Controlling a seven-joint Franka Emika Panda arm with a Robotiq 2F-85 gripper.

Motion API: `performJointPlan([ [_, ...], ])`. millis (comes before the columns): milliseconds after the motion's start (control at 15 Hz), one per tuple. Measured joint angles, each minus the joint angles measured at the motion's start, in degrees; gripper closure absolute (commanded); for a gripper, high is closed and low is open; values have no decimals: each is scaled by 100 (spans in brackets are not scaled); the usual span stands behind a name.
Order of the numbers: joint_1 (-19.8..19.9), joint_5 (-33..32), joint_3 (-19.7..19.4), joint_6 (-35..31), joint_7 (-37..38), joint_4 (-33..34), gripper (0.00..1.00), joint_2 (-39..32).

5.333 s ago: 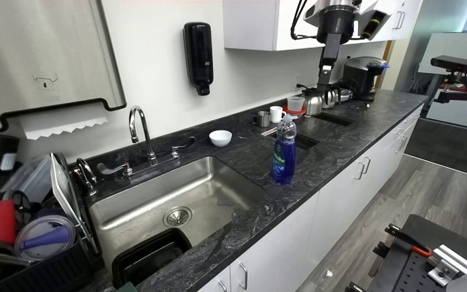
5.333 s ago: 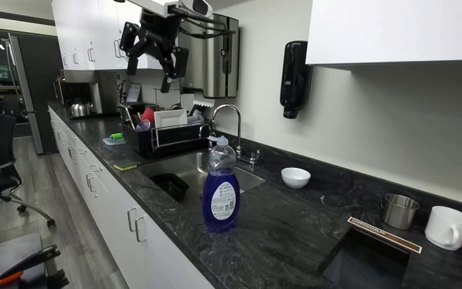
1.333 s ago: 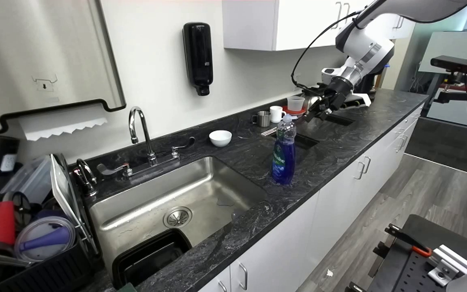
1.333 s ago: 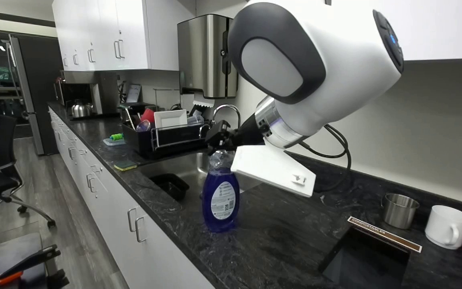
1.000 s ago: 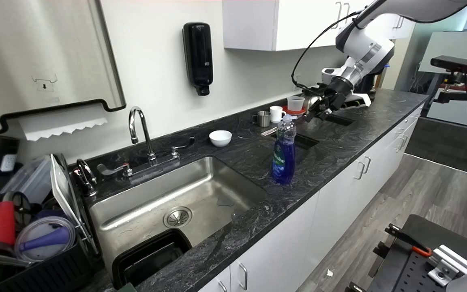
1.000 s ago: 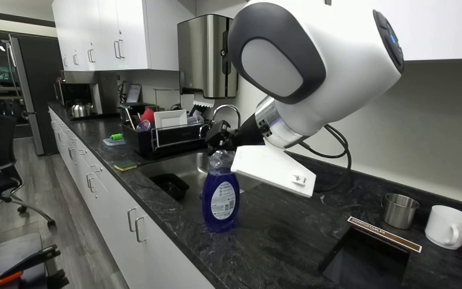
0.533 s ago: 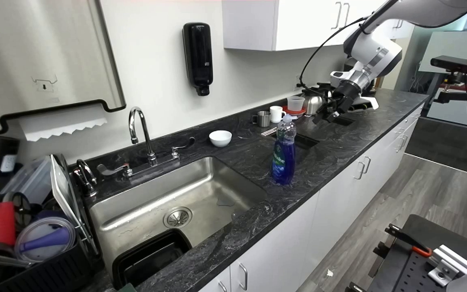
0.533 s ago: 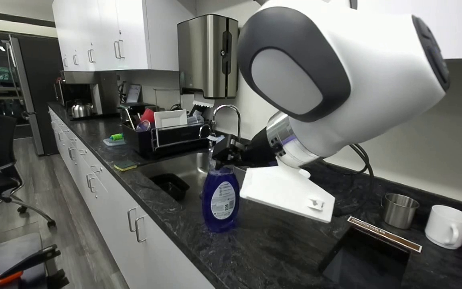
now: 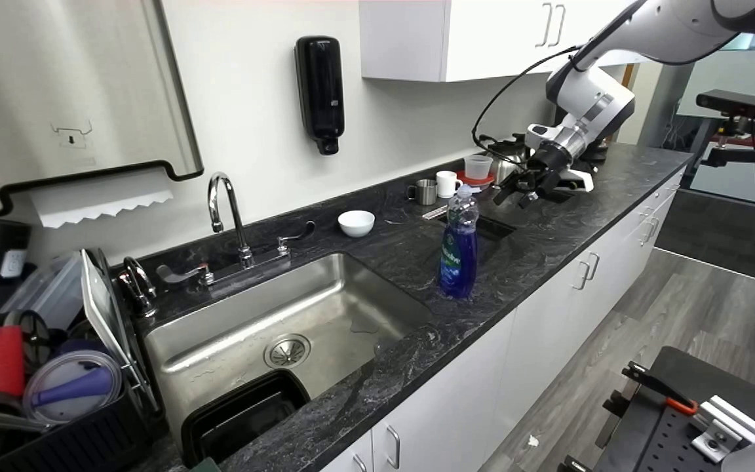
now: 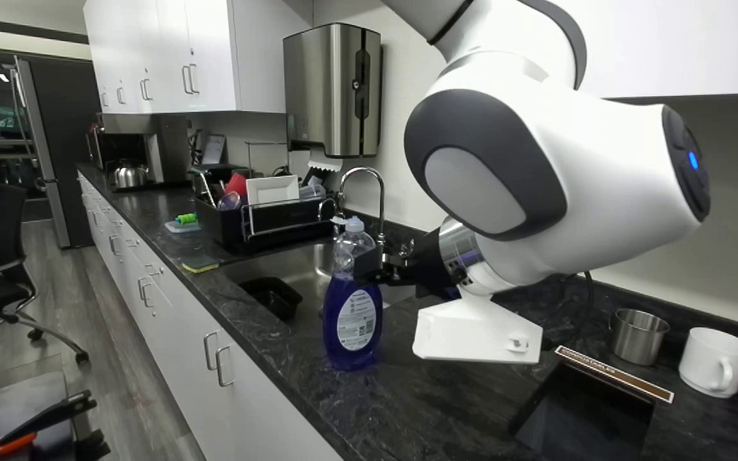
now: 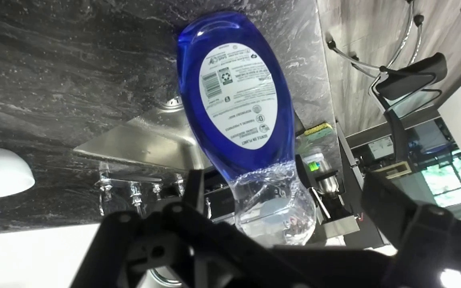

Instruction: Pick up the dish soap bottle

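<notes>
"So, quick check: your claw (image 11: 283, 182) is spread wide, fingers (image 11: 386, 206) well apart, nothing held. Dish soap bottle (image 10: 351, 314)?"

"Upright on the counter (image 9: 397, 252), just beside the end of the stainless-steel sink (image 9: 345, 308), near the front edge. In an exterior view you've got a gap between claw and bottle; no contact that I can see."

"Lined up?"

"Roughly. Wrist view lines the bottle up between your fingers, but nearer the one toward the white bowl (image 11: 0, 174). My guess: come in like that and this finger hits first, shoves the bottle sideways before you pinch it. Re-centre."

"Other risk?"

"Toppling. Bottle's tall and slim, so a palm-first bump up high would likely tip it toward the sink. Creep in."

"And the grip?"

"Your aim looks like the clear shoulder, where it tapers. Smooth, sloping plastic, heavy soap hanging below: could slide out or swing on the lift. Lower, on the blue body, is probably safer if it fits your spread. Squeeze hard and soap might squirt; can't tell whether the pale cap (image 10: 355, 225) is flipped up."
</notes>
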State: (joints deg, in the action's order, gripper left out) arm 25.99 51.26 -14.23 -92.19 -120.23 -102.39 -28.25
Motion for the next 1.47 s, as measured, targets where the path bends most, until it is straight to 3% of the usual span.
performJointPlan([
  [667, 55, 1076, 129, 335, -833, 109, 0, -428],
  [1467, -3, 1139, 286, 1459, -991, 147, 0, -564],
])
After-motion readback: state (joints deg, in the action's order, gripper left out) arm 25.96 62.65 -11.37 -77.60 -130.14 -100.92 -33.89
